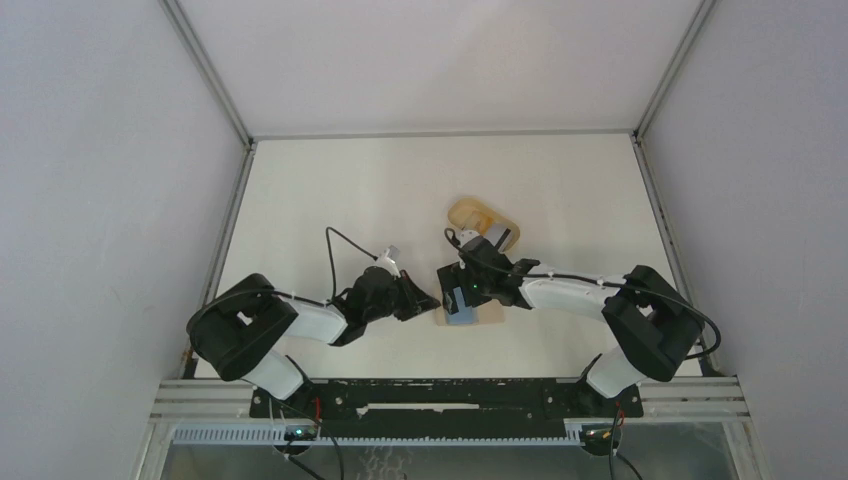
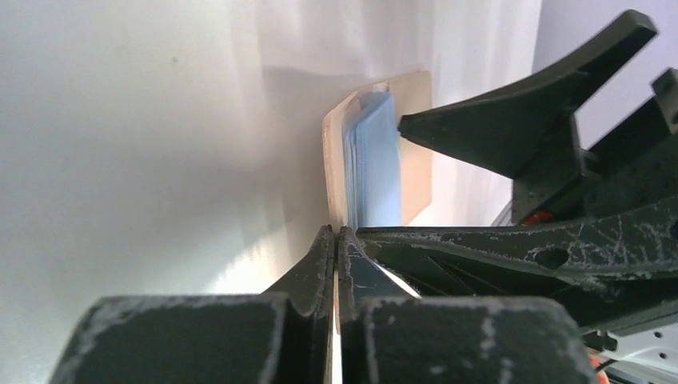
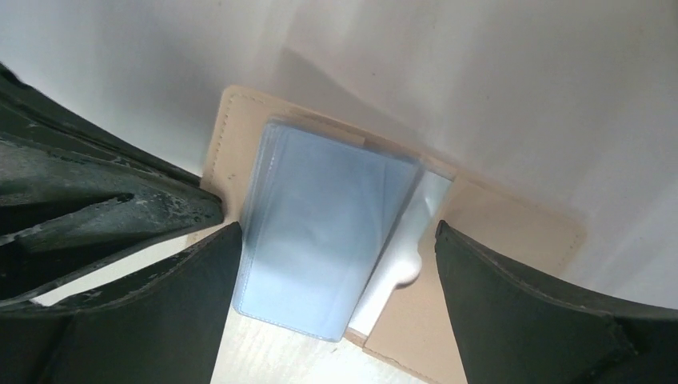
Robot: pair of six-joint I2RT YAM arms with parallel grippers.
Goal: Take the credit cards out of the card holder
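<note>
The wallet (image 3: 496, 240) lies open and flat on the table (image 1: 330, 190), toward 6 o'clock from the table's middle in the top view. A stack of pale blue cards (image 3: 320, 232) sits in it, over the fold and its left half. A clear plastic sleeve shows at the stack's 3 o'clock edge. The tan inner leather is bare at 3 o'clock of that.

The left gripper (image 2: 336, 234) reaches in from 9 o'clock of the wallet. Its fingers are pressed together, with only a thin pale sliver between them. That sliver lines up with the wallet's near edge, so the gripper pinches the wallet's edge. In the right wrist view its tip meets the wallet's 9 o'clock border.

The right gripper (image 1: 460, 300) comes in from 3 o'clock and hangs over the wallet. Its jaws are spread wide, one finger at 9 o'clock of the card stack and the other at 3 o'clock. Neither finger touches the cards, and the gripper holds nothing.

A tan oval tray (image 1: 470, 212) stands at 1 o'clock of the wallet, just beyond the right wrist.
</note>
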